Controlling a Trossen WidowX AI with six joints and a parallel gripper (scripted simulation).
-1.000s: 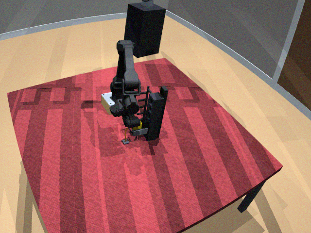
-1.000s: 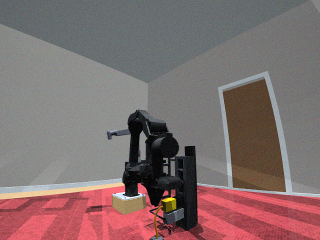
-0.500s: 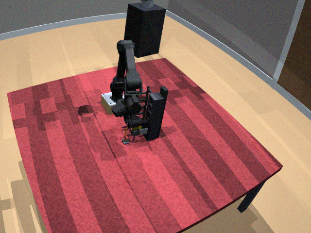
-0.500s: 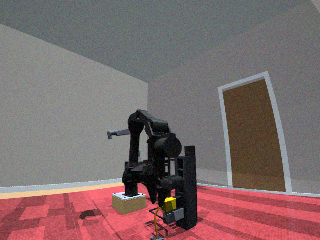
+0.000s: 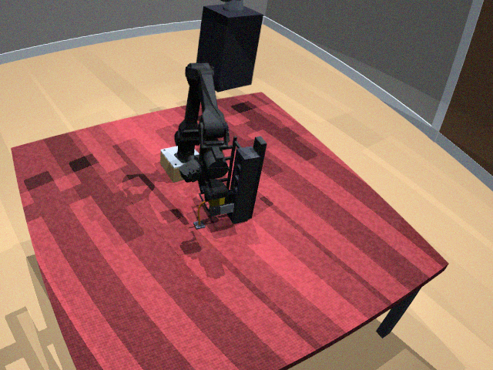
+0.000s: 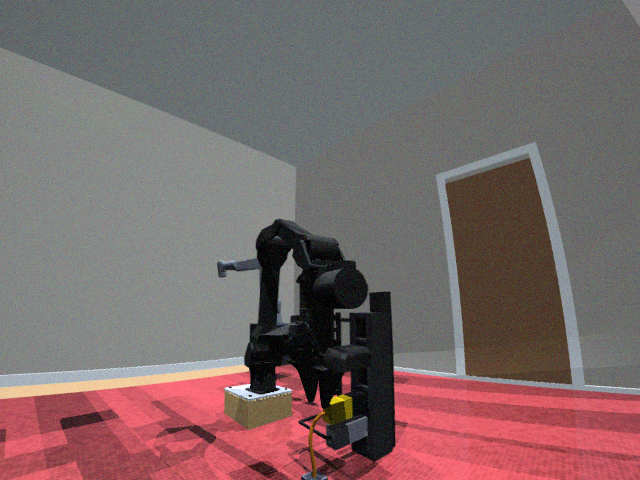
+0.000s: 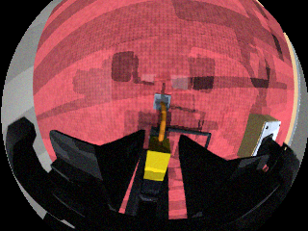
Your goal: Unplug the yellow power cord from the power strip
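Item 1: yellow plug [image 5: 216, 200] [image 6: 338, 409] [image 7: 157, 165], lower ctr of top view, lower ctr-R of ext. view, lower ctr of wrist view. Sits just above a grey block [image 5: 226, 208] [image 6: 356, 429], close to the L side of the upright black strip [image 5: 249, 186] [image 6: 379, 372] in top & ext. Seated or unplugged: can't tell.

Item 2: orange-yellow cord [image 5: 199, 212] [image 6: 311, 441] [image 7: 163, 122], 1 pc., runs from plug to small grey plate [image 5: 197, 224] [image 6: 311, 478] [image 7: 162, 99] on red tabletop [image 5: 278, 298] [image 6: 491, 434] [image 7: 159, 43].

Item 3: gripper [image 5: 209, 196] [image 6: 318, 404] [image 7: 162, 137], blk., pointing down in ext. view; part open, approx. a third, w/ nothing held. Tips apart, w/ red showing betw. them in wrist view; tips near plug, contact unclear. Tips hidden in top view.

Item 4: arm base block [image 5: 166, 167] [image 6: 258, 409] [image 7: 250, 135], tan w/ white top, L of ctr in top & ext., R edge in wrist.

Item 5: brown door [image 6: 506, 273], R side of ext. view, w/ pale frame.
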